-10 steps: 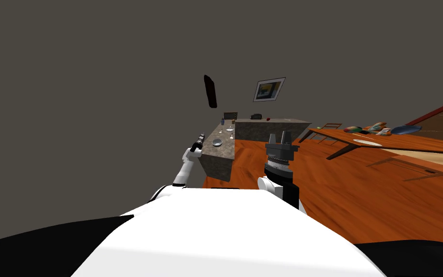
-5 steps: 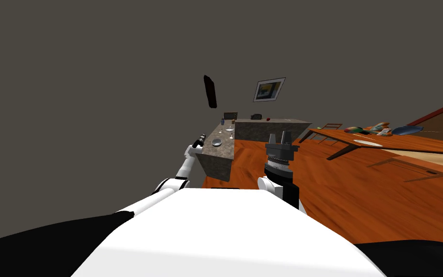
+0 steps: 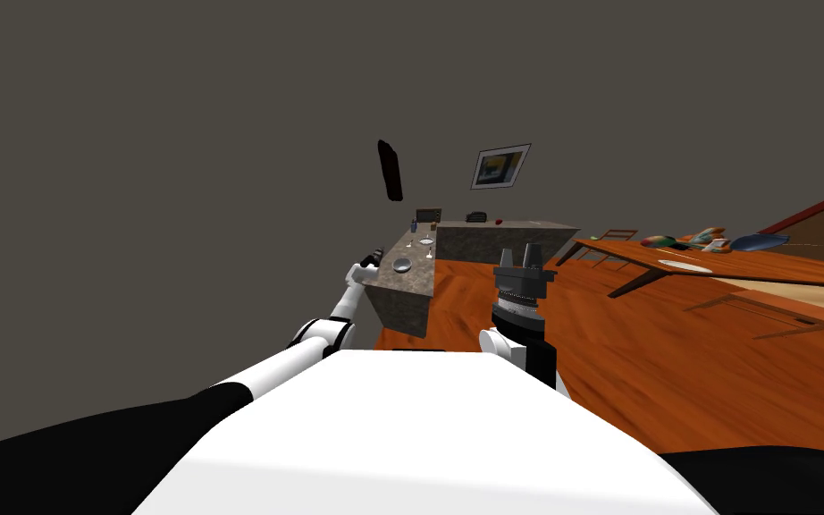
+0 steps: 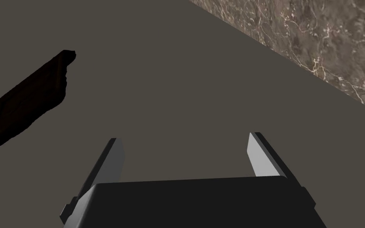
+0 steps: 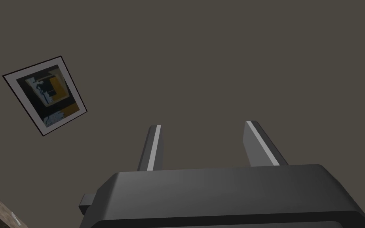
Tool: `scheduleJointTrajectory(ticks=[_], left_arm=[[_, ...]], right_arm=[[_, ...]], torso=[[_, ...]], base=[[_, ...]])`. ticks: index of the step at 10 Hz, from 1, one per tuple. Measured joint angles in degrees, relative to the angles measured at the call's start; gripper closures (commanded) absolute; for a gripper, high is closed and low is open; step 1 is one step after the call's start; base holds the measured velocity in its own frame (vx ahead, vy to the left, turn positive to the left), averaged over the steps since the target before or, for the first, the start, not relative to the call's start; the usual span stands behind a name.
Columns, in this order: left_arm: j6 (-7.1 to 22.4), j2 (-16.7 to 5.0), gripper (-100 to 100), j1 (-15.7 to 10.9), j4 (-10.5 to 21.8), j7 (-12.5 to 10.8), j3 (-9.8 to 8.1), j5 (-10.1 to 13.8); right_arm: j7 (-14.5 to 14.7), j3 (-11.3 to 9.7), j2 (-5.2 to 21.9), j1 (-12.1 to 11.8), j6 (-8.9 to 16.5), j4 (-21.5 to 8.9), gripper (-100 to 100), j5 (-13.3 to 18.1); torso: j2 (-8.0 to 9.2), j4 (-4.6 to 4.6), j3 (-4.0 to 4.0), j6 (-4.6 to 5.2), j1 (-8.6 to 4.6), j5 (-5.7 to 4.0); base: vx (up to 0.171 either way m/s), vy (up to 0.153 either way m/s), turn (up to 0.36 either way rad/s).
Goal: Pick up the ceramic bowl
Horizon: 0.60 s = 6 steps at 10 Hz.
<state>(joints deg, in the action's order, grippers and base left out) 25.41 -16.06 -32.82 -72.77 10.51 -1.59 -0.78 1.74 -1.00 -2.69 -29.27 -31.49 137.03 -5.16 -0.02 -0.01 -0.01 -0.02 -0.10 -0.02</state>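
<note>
Bowl (image 3: 403,265) grey, on marbled stone counter (image 3: 407,291); left hand (image 4: 183,142) spread beside counter edge; right hand (image 5: 202,130) spread too; orange floor (image 3: 669,358).

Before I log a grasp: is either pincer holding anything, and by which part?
Nothing is held. The left pincer and the right pincer stand open and empty; the grey bowl sits untouched on the stone counter.

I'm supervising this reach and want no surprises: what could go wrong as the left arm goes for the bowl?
The open left pincer hangs beside the stone counter, aimed along the wall, so swinging toward the grey bowl may clip the counter's edge. Just beyond the bowl stand small white items; an overshoot might knock them.
</note>
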Motion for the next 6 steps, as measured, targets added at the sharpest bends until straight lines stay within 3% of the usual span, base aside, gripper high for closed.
scheduleJointTrajectory(ticks=[6], left_arm=[[7.65, -0.68, -100, -7.71, 9.26, 0.61, -0.03, 0.7]], right_arm=[[0.0, 0.0, 0.0, 0.0, 0.0, 0.0, 0, 0.0]], torso=[[-0.02, -0.01, -0.02, 0.0, -0.04, -0.01]], base=[[0.008, -0.028, 0.001]])
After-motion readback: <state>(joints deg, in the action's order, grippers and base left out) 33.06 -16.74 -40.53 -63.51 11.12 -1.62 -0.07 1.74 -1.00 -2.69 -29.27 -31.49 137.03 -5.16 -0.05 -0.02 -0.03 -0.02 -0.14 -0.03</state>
